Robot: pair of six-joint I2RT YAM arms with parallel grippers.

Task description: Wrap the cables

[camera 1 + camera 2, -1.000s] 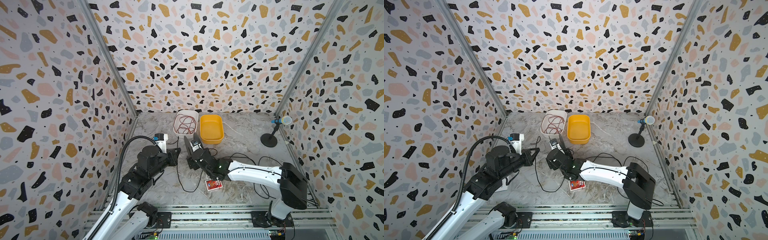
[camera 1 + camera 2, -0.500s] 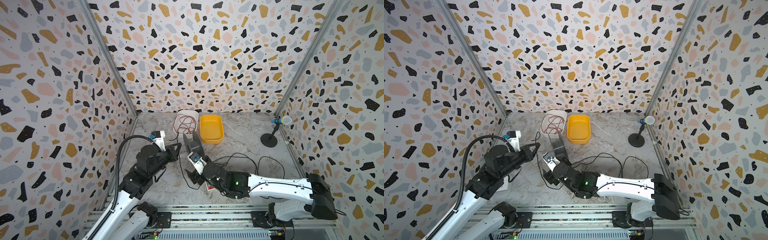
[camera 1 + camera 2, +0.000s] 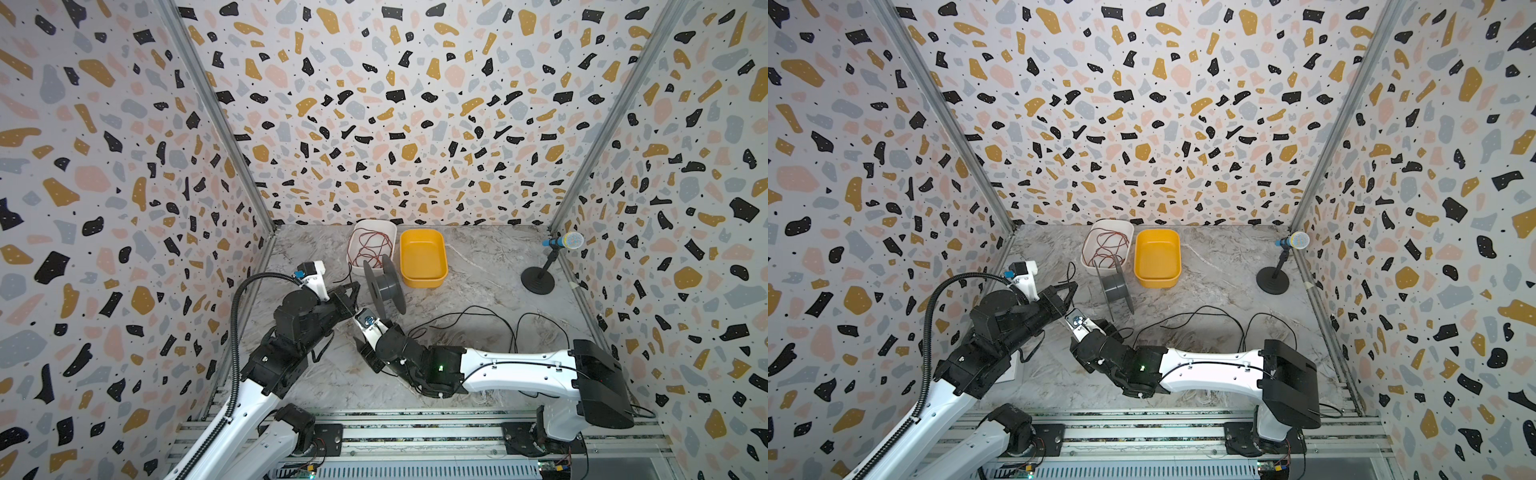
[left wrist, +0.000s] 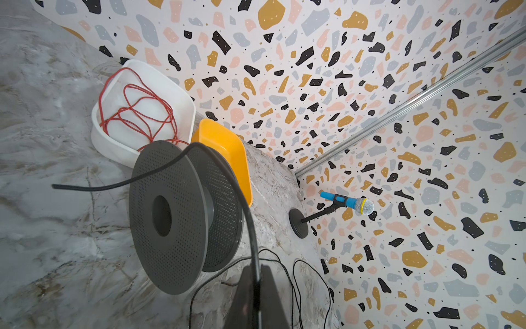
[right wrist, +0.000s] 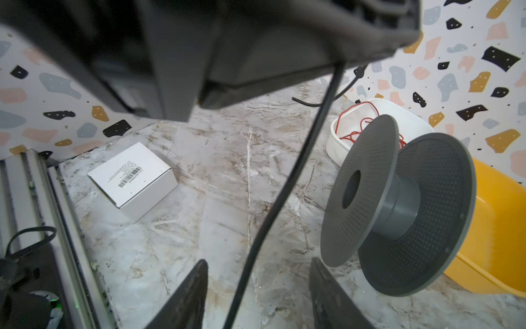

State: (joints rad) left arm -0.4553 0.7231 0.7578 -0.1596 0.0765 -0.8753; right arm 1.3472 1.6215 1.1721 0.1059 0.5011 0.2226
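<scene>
Left wrist view: our left gripper (image 4: pixel 257 275) pinches the long thin black cord (image 4: pixel 182 159) tight, beside the round grey plastic spool (image 4: pixel 168 216). In the right wrist view the cord hangs between the fingers of our right gripper (image 5: pixel 257 262), which stand wide apart on either side. In both top views we see more cord lying in loose loops on the grey marble table (image 3: pixel 478 266).

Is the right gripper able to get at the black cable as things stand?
Probably yes: the black cable, held by the shut left gripper, runs between the open jaws of the right gripper, and nothing is in the way.
</scene>
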